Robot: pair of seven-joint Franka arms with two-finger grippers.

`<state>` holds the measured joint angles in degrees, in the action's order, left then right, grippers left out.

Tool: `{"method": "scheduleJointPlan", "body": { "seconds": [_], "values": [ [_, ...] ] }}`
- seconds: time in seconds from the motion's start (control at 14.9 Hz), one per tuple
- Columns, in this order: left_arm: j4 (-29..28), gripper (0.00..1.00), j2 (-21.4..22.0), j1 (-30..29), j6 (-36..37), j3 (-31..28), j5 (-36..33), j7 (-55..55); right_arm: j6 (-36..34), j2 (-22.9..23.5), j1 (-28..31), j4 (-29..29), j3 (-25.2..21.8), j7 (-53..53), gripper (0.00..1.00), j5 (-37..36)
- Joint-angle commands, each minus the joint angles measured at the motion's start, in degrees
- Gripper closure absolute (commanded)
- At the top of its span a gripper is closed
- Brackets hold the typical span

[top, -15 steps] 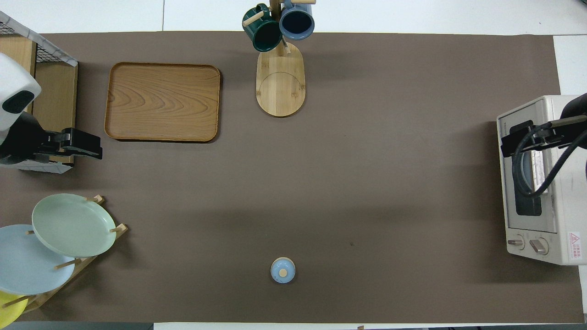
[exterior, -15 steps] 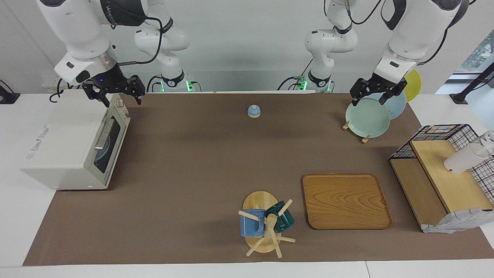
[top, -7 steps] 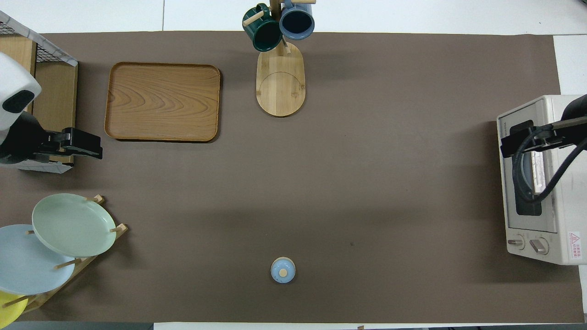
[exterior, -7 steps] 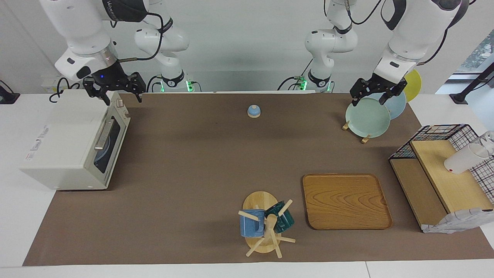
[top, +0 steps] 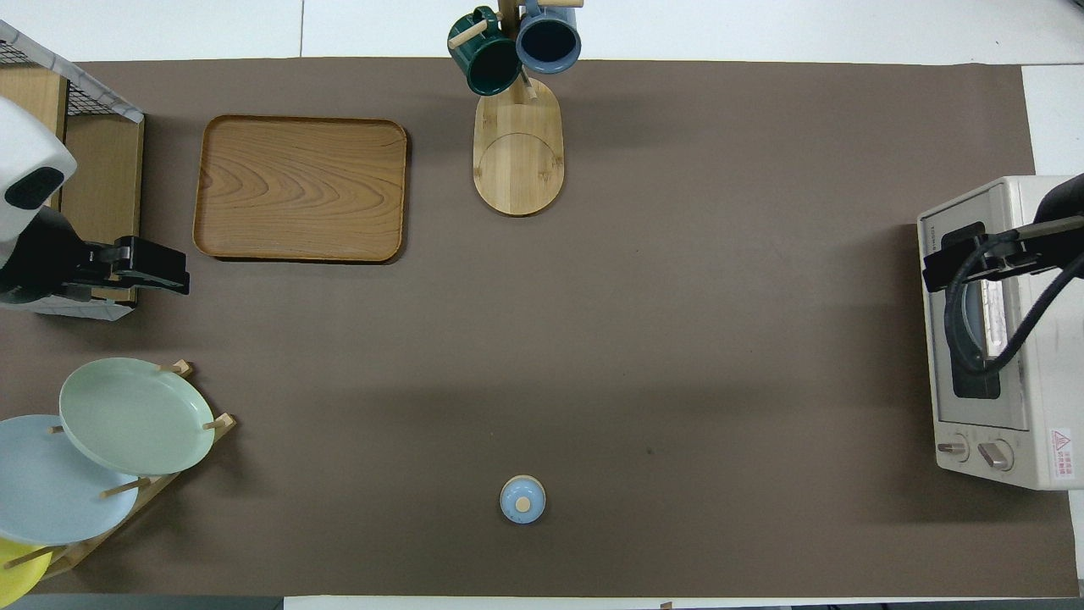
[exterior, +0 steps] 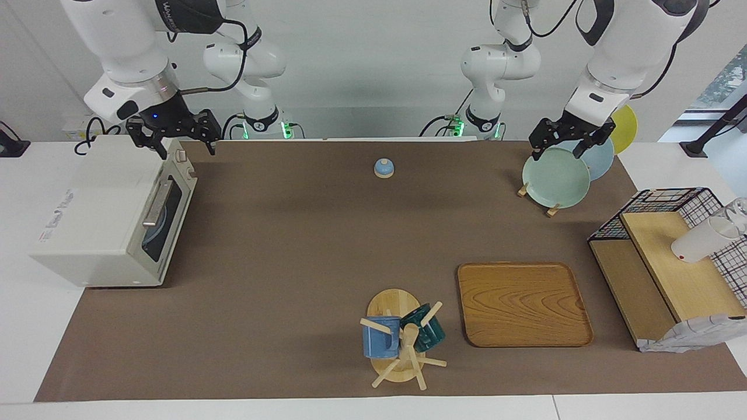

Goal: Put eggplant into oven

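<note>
Looking over both views, no eggplant is being seen on the table, and whether it is lying inside the oven (exterior: 93, 216) cannot be told through the dark glass of the door (exterior: 162, 224), which is being kept shut. The right gripper (exterior: 185, 153) is being held wide and empty over the oven's top edge toward the end farther from the robots, away from the knobs. The left gripper (exterior: 556, 154) is being held wide and empty over the green plate (exterior: 554, 178) on the rack at the left arm's end of the table. Several risks are being judged from here. With the eggplant unseen, a reach is likely being aimed at nothing, or at the wrong thing. With the door shut, nothing is being let in until the handle (exterior: 153, 204) is pulled, and a hard or slanted pull is likely to drag the oven across the mat. A careless descent of the right gripper is risking a knock on the casing. A drop of the left gripper is risking the plate being tipped off its pegs.
</note>
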<state>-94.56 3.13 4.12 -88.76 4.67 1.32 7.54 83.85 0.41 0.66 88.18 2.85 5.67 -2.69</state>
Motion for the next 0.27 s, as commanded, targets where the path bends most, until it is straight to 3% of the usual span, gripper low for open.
{"method": "scheduleJointPlan", "body": {
  "seconds": [0.0,0.2],
  "values": [
    [-0.01,0.00,0.30,-0.70,0.96,0.43,0.00,-0.51,-0.44,0.11,1.53,-0.38,1.02,-0.93,0.00,1.20],
    [-0.01,0.00,0.30,-0.70,0.96,0.43,0.00,-0.51,-0.35,0.20,0.92,-0.46,1.28,-0.84,0.00,1.20]
  ]
}}
